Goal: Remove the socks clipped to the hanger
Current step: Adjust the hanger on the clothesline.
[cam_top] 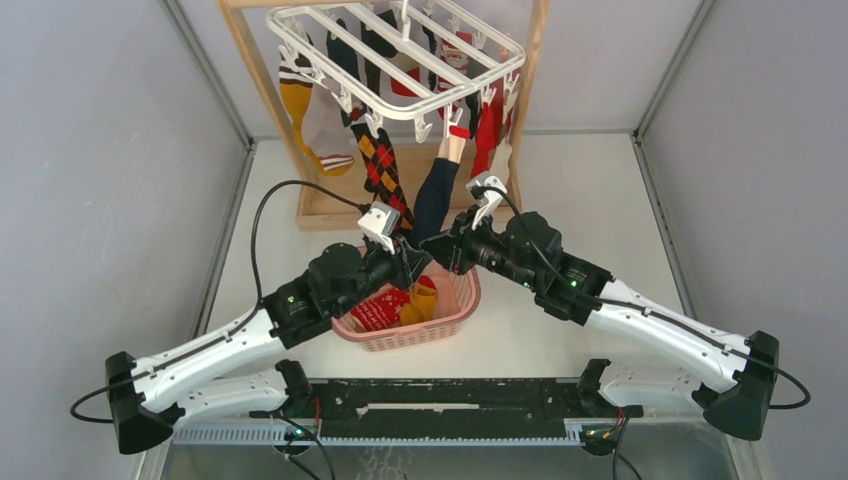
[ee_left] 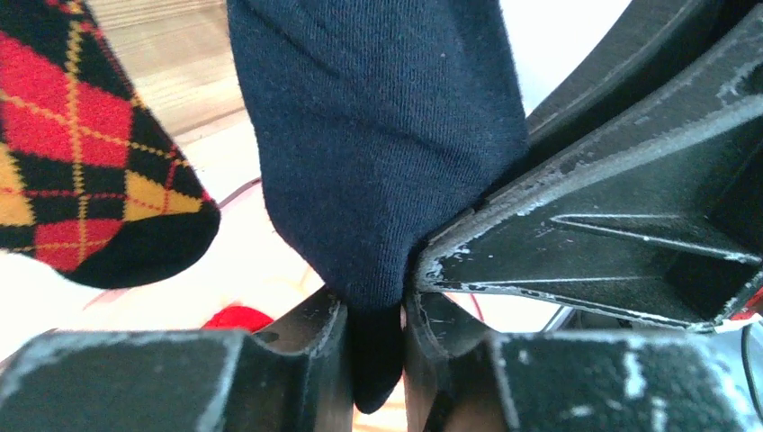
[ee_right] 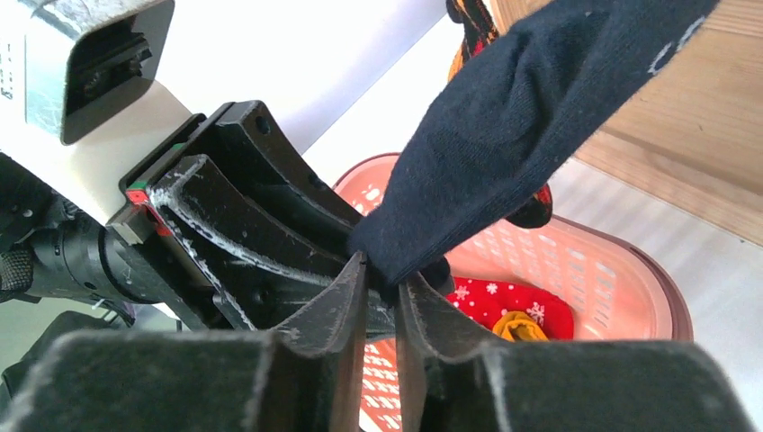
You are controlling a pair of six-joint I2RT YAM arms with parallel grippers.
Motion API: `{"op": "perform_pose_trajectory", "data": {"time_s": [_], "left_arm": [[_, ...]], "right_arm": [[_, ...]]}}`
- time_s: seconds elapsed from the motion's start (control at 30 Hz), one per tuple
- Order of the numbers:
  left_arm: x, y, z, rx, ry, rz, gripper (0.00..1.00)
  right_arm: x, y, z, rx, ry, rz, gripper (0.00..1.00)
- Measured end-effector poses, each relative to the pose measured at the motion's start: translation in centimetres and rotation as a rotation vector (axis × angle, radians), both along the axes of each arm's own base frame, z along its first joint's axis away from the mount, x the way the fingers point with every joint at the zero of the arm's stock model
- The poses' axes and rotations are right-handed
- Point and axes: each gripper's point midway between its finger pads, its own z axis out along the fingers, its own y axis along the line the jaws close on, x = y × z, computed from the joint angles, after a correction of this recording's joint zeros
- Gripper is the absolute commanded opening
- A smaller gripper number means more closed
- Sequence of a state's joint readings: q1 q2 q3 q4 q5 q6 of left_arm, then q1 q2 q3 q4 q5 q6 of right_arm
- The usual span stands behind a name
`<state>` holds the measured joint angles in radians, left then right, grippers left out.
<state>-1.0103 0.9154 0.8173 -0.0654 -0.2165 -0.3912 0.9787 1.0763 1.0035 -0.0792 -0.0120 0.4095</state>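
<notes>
Sock toe pinched by both claws

Navy sock (cam_top: 435,195) hangs from a clip on the front rail of the white hanger (cam_top: 440,100), its pale cuff up at the clip. Its body slants down and toward the arms, above the far rim of the pink basket (cam_top: 460,305). The left claw (ee_left: 373,306) is narrowed onto the very tip of the toe. In the left wrist view the dark fabric is squeezed between the two black fingers and a little of it pokes out below them. The right claw (ee_right: 382,288) meets it from the other side, also nearly closed, with the same toe drawn down into its slim gap. The two claws sit tip to tip, so close that each wrist camera sees the other's fingers beside its own.

Just left of the navy sock hangs a red, black and yellow argyle sock (cam_top: 378,165), clipped to the hanger, its toe free and close to the left claw. More socks dangle from the other clips, among them a mustard one (cam_top: 298,110) at the left side. The hanger is carried by a wooden stand (cam_top: 330,210) on the white surface (cam_top: 600,200). Inside the basket lie a red sock with white snowflakes (ee_right: 513,306) and a yellow sock (ee_right: 517,326).
</notes>
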Motion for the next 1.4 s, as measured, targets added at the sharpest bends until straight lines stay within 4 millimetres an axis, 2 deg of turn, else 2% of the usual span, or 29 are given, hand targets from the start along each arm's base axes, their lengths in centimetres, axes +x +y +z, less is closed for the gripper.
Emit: {"op": "perform_pose_trajectory", "data": {"time_s": [0.13,0.3,0.47,0.6,0.73,0.9,1.07,1.27,1.4], "left_arm": [[0.5,0.6,0.1,0.001,-0.006,0.042,0.22],[1.1,1.8,1.2,-0.008,-0.023,0.106,0.21],[1.9,2.8,2.9,-0.020,-0.024,0.158,0.21],[3.1,4.3,2.2,-0.007,0.013,0.209,0.21],[3.7,6.0,1.7,-0.006,0.045,0.246,0.21],[3.5,7.7,2.7,-0.043,0.041,0.253,0.22],[3.3,9.0,2.4,-0.051,0.047,0.257,0.22],[3.5,10.4,-0.8,-0.014,0.108,0.273,0.22],[3.9,11.3,-2.4,-0.010,0.151,0.300,0.22]], "right_arm": [[0.4,-0.4,-0.3,-0.008,0.008,-0.014,0.40],[0.8,-1.5,-1.6,-0.048,0.059,-0.021,0.56],[1.7,-3.2,-2.1,-0.067,0.086,-0.063,0.62],[3.1,-5.7,-1.1,-0.041,0.074,-0.127,0.62],[5.7,-8.9,-0.9,-0.018,0.064,-0.235,0.62],[9.3,-11.4,-2.4,-0.020,0.080,-0.337,0.61],[13.3,-12.3,-3.4,-0.003,0.074,-0.386,0.60],[17.2,-12.8,-4.8,0.014,0.068,-0.405,0.60],[18.9,-12.6,-5.8,0.011,0.079,-0.402,0.60]]}}
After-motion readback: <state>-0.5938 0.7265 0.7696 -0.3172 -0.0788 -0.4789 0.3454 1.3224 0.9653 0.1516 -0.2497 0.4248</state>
